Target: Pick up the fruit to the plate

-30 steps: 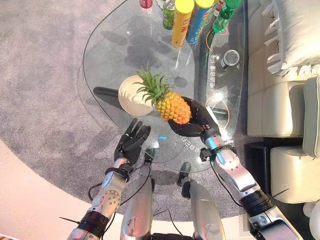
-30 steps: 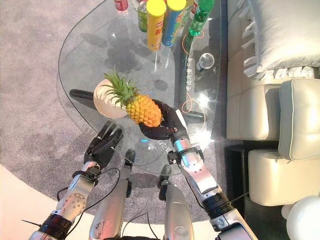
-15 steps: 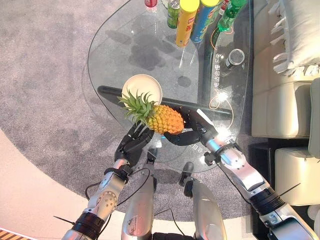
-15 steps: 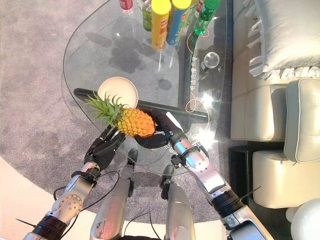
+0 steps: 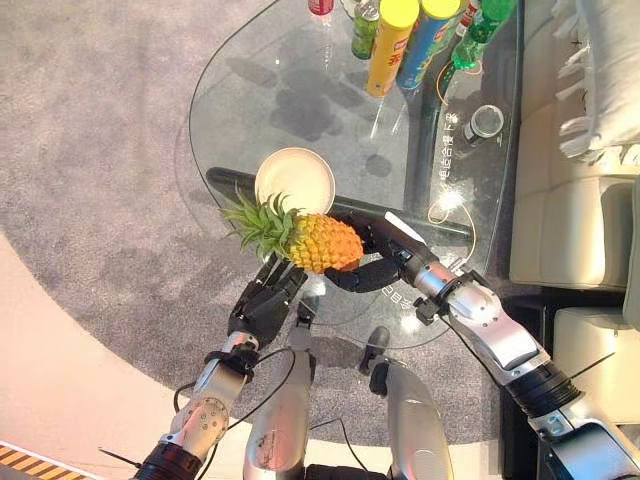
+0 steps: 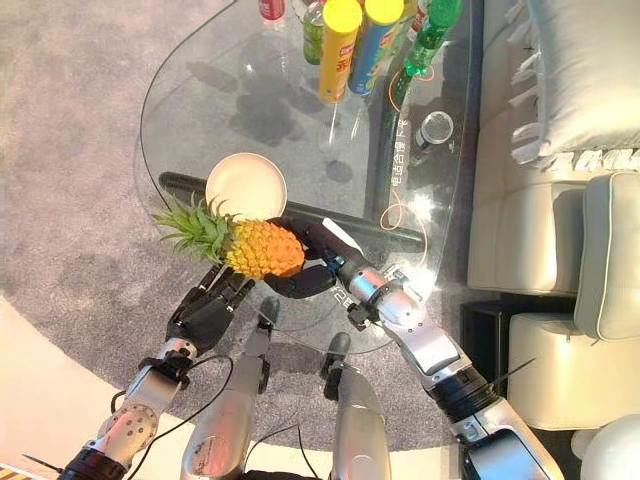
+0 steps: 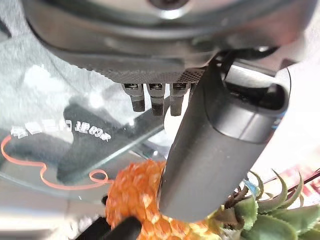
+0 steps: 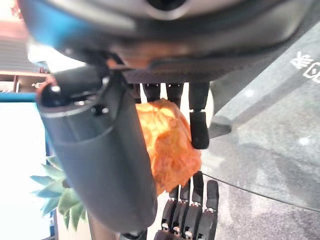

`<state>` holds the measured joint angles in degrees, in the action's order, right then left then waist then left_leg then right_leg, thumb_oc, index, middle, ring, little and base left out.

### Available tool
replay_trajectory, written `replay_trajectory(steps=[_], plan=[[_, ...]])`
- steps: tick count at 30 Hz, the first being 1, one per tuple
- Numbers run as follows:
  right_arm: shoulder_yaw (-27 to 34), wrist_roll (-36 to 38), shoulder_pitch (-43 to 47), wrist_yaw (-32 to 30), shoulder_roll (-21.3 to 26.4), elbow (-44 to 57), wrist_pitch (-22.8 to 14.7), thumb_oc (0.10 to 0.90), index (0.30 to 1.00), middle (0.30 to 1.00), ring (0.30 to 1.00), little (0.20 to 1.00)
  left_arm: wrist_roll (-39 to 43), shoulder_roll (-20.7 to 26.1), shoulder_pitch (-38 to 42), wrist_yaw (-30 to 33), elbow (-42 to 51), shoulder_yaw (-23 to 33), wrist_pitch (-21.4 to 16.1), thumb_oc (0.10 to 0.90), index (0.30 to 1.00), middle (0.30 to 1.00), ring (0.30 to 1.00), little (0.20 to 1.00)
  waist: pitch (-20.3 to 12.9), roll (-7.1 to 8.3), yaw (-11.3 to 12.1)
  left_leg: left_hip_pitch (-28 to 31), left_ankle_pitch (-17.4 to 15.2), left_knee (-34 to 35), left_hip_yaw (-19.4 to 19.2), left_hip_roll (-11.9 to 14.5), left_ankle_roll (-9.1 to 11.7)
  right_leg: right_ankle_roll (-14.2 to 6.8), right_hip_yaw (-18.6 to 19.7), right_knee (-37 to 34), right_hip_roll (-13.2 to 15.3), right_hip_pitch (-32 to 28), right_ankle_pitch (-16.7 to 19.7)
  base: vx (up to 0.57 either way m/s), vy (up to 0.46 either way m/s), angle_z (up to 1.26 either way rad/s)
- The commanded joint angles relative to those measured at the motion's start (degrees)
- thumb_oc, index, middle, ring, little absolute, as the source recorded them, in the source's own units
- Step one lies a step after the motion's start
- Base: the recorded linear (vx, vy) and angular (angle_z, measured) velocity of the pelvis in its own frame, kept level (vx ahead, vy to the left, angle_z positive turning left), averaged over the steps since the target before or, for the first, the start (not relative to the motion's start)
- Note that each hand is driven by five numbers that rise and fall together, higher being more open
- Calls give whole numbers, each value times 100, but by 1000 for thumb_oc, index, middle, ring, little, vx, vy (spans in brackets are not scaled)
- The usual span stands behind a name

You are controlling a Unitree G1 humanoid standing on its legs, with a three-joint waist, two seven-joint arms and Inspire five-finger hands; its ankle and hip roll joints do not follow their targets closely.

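A pineapple lies on its side in the air above the glass table, its green crown pointing left. My right hand is shut on its orange body, fingers curled round it. The round cream plate sits on the glass just beyond the fruit, with nothing on it. My left hand is open at the table's near edge, its straight fingers reaching up under the crown end. The fruit shows just past that hand's thumb.
Tall cans, yellow and blue, and a green bottle stand at the table's far edge, and a small clear cup stands nearer on the right. A cream sofa borders the right side. Grey carpet lies to the left.
My right hand has carried the pineapple left and nearer, from beside the plate to just in front of it. The left hand has come up under the crown. The camera has shifted.
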<state>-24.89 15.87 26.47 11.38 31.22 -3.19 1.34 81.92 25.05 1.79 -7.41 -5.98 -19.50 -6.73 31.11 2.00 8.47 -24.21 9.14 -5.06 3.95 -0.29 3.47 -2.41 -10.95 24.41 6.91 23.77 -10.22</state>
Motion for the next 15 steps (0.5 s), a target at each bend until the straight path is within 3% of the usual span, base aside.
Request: replay_trajectory(steps=[1,10,15], plan=[[-841,42,-86,818,-128,953,-328,100,300,300,300,200,508,-324,711,-886,1361,482,-308,800,900,900,900,900,-132,142,-64,41,-823,-788,-156,-382,-420,-86,-118,-1248,-123,-321,1158,0,0,0],[-40,49,-409,-1015,-675,574,-779,100,300,300,300,200,47,-711,708,-774,1208,628,-116,800,900,900,900,900,-132,63,-141,90,-843,-777,-166,-412,-463,-102,-38,-1211,-119,-311,1157,0,9,0],[416,80,-661,-1625,-1012,621,-1055,100,300,300,300,200,-78,-889,674,-676,1208,650,-117,800,900,900,900,900,-132,0,-230,117,-856,-779,-221,-405,-488,-115,27,-1187,-123,-291,1154,3,47,0]])
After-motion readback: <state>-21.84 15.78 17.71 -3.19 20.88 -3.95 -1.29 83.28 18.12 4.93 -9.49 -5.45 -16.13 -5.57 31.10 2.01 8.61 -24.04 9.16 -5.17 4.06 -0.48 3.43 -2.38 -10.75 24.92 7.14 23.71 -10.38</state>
